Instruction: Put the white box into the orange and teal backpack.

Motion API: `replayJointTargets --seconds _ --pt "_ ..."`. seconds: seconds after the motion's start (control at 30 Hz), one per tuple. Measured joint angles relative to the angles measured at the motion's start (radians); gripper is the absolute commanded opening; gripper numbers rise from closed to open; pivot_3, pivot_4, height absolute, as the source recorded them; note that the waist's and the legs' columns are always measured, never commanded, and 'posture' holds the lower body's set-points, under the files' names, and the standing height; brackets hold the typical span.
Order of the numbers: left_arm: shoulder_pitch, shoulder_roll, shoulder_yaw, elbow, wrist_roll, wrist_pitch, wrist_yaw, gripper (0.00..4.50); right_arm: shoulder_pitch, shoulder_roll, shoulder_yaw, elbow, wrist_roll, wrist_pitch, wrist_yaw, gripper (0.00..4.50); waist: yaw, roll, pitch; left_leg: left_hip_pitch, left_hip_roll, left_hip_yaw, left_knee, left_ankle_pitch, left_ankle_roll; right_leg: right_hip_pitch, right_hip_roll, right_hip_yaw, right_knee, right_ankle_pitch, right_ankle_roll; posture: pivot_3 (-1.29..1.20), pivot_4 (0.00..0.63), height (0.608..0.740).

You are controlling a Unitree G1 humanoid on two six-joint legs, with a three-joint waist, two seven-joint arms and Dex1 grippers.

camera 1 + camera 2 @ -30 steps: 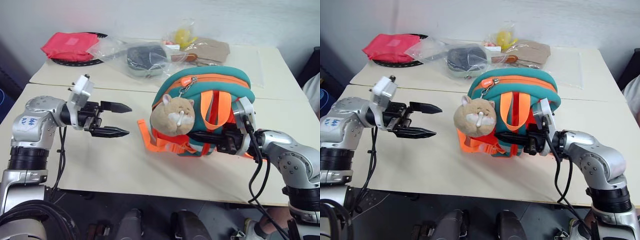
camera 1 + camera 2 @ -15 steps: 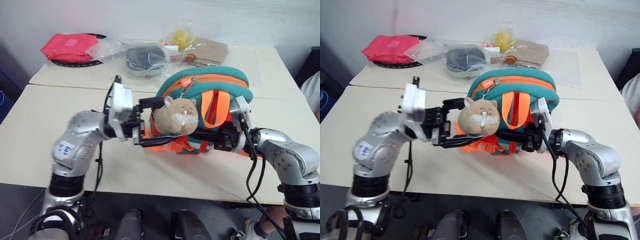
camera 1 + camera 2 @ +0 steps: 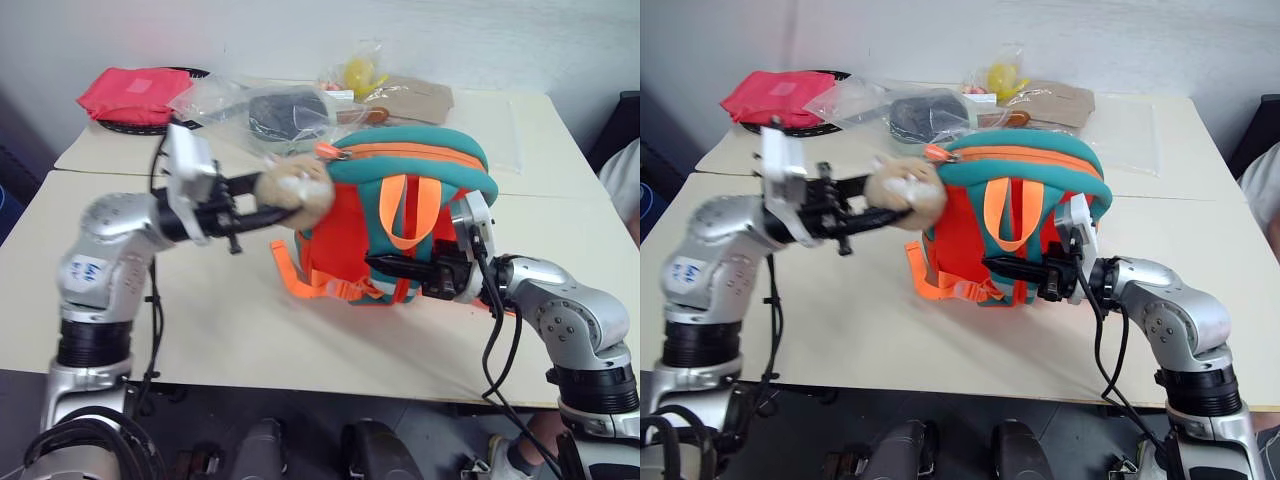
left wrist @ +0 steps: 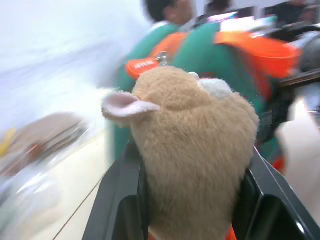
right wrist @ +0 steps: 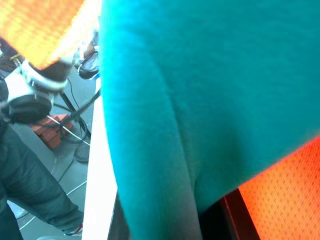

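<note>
The soft, floppy teal-and-orange fabric backpack (image 3: 400, 225) stands on the counter (image 3: 200, 330). Left end effector (image 3: 262, 200) pinches its tan plush animal (image 4: 195, 150); right end effector (image 3: 392, 268) is clamped on its near side, a firmer hold.

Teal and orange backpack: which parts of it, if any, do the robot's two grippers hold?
The left gripper clamps the backpack's tan plush animal; the right gripper grips its teal fabric.

On the cream tabletop (image 3: 250, 330) the small teal backpack with orange straps and zipper trim (image 3: 400, 225) stands upright, the left claw (image 3: 262, 195) closed on its tan plush animal (image 3: 295, 185) at nine o'clock and the right claw (image 3: 400, 268) clamped on its teal fabric at five o'clock.
</note>
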Motion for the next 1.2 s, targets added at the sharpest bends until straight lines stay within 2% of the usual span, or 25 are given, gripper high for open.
replayJointTargets --seconds 0.13,0.3,0.4,0.53,0.7,0.73,0.83,0.9,1.07,1.1,1.2 --pt "0.042 0.022 -0.062 0.098 0.100 0.042 0.047 1.62 0.012 0.003 -0.006 -0.025 0.004 0.001 -0.027 0.00 0.000 0.000 0.000 0.000 -0.001 0.000 0.000 -0.001 0.001 0.000 -0.001 0.000 0.000 0.000 0.000 0.00 0.150 0.740" --pt "0.176 -0.066 -0.160 0.129 0.125 0.052 0.041 1.62 0.054 0.014 -0.017 -0.053 0.022 0.004 -0.066 0.00 0.001 0.000 0.000 -0.001 0.000 0.000 0.000 -0.001 0.001 0.000 -0.001 0.000 0.000 0.000 0.000 0.00 0.150 0.740" --pt "0.182 -0.094 -0.157 0.130 0.133 0.034 0.051 1.62 0.063 0.030 -0.025 -0.065 0.034 0.003 -0.087 0.00 0.002 0.000 0.000 0.000 0.000 0.000 0.001 -0.001 0.001 0.000 -0.001 0.000 0.001 0.000 0.000 0.00 0.150 0.740" --pt "0.212 -0.110 -0.151 0.119 0.139 0.001 0.052 2.84 0.117 0.023 -0.029 -0.082 -0.016 -0.075 -0.070 1.36 0.007 0.000 0.000 0.000 -0.001 0.000 0.000 -0.001 0.002 0.000 -0.001 0.000 0.000 0.000 0.000 0.00 0.150 0.740" --pt "0.360 0.009 -0.040 0.084 0.121 -0.062 -0.015 4.37 0.286 -0.095 -0.107 -0.025 -0.162 -0.283 0.053 3.07 -0.004 0.000 0.000 -0.001 0.000 0.002 -0.001 -0.002 0.002 0.000 -0.001 0.001 -0.002 0.000 0.000 0.00 0.150 0.740" --pt "0.408 0.045 0.002 0.069 0.110 -0.072 -0.038 4.50 0.314 -0.121 -0.144 0.010 -0.189 -0.334 0.081 3.41 -0.006 0.000 0.000 0.000 0.000 0.002 -0.001 -0.002 0.002 0.000 -0.001 0.001 -0.002 0.000 0.000 0.00 0.150 0.740" --pt "0.593 0.135 0.126 0.009 0.101 -0.083 -0.066 4.50 0.410 -0.221 -0.266 0.146 -0.279 -0.511 0.186 4.42 -0.003 0.001 0.000 0.001 0.000 0.002 -0.002 -0.005 0.007 0.001 -0.001 0.001 -0.003 0.000 0.000 0.00 0.150 0.740" --pt "0.685 0.140 0.199 -0.015 0.100 -0.092 -0.063 4.50 0.448 -0.272 -0.322 0.235 -0.328 -0.622 0.255 4.46 -0.001 0.002 0.000 0.003 0.000 0.002 -0.001 -0.006 0.007 0.003 -0.002 0.001 -0.004 0.000 0.000 0.00 0.150 0.740" --pt "0.973 0.116 0.369 -0.153 0.104 -0.140 -0.055 4.50 0.425 -0.315 -0.347 0.479 -0.435 -0.915 0.366 4.46 -0.004 0.002 0.000 0.013 0.000 0.001 -0.004 -0.008 0.006 0.014 -0.002 0.001 -0.009 -0.001 -0.002 0.00 0.150 0.740" --pt "0.998 0.110 0.376 -0.160 0.106 -0.149 -0.051 4.50 0.411 -0.315 -0.339 0.524 -0.449 -0.949 0.376 4.46 -0.004 0.002 0.000 0.018 0.000 0.002 -0.007 -0.008 0.006 0.018 -0.002 0.001 -0.010 -0.002 -0.003 0.00 0.150 0.740" --pt "1.012 0.106 0.385 -0.182 0.112 -0.143 -0.015 4.50 0.334 -0.310 -0.291 0.630 -0.487 -1.032 0.385 4.46 -0.002 0.002 0.000 0.019 0.000 0.002 -0.010 -0.007 0.005 0.018 -0.002 0.001 -0.010 -0.003 -0.005 0.00 0.150 0.740"
